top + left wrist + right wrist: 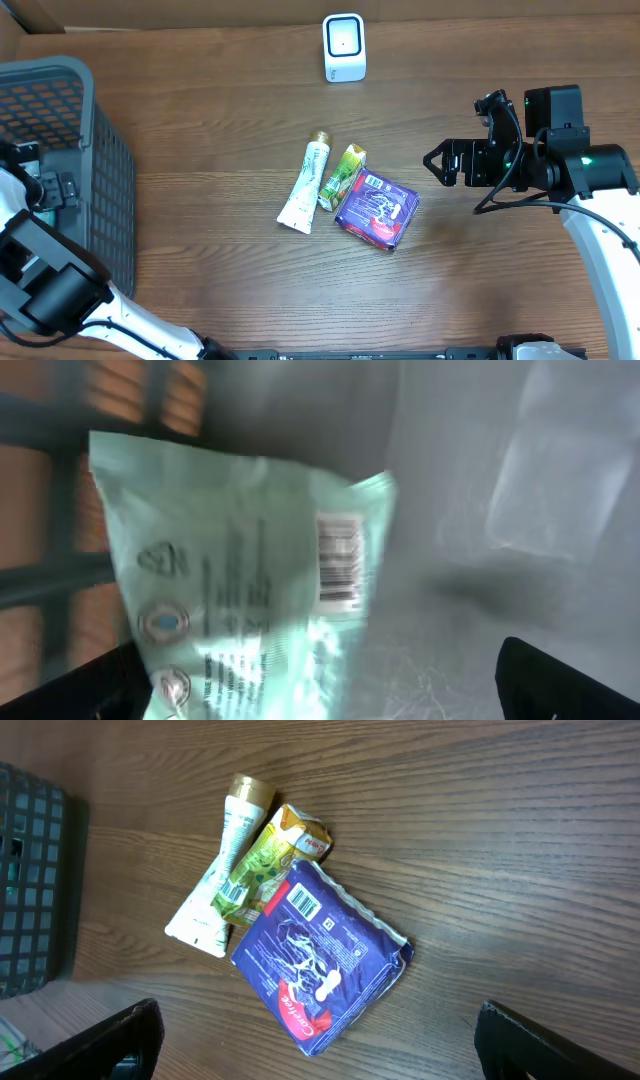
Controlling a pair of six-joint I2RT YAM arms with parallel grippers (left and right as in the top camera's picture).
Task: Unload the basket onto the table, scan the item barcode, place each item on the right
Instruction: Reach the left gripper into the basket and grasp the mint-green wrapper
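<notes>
Hovering right of the purple packet [377, 209], the right jaws stand released, holding nothing. The packet lies on the counter [200, 90] against a green sachet [341, 176], which touches a white tube [303, 187]; the white scanner [344, 47] stands well apart. The left jaws, also released, hang over a pale green pouch [240, 560] inside the basket [110, 190], barcode [339, 558] up.

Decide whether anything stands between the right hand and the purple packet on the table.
Nothing visible does. Only bare table lies between the open right hand and the purple packet. The green sachet and white tube lie on the packet's far side, the sachet touching it, so neither blocks the approach.
</notes>
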